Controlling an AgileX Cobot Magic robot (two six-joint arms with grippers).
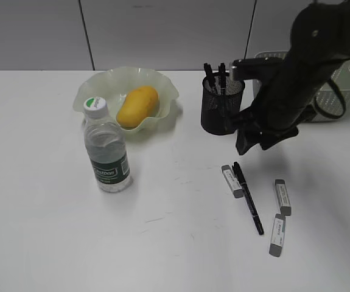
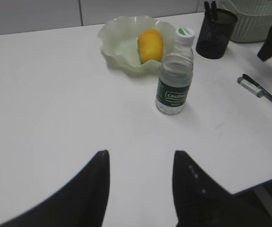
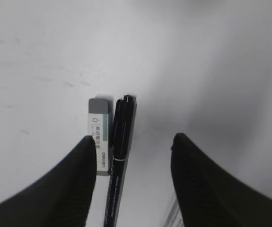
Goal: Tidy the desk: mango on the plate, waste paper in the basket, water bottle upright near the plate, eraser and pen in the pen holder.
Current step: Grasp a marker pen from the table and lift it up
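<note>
Where matte black fingers (image 3: 79, 184) part, a slim glossy pen (image 3: 121, 142) lies.

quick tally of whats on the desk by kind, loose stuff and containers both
erasers: 3
loose pen: 1
pens in the holder: at least 2
mango: 1
bottle: 1
plate: 1
holder: 1
basket: 1
waste paper: 0 in view
total: at least 11
</note>
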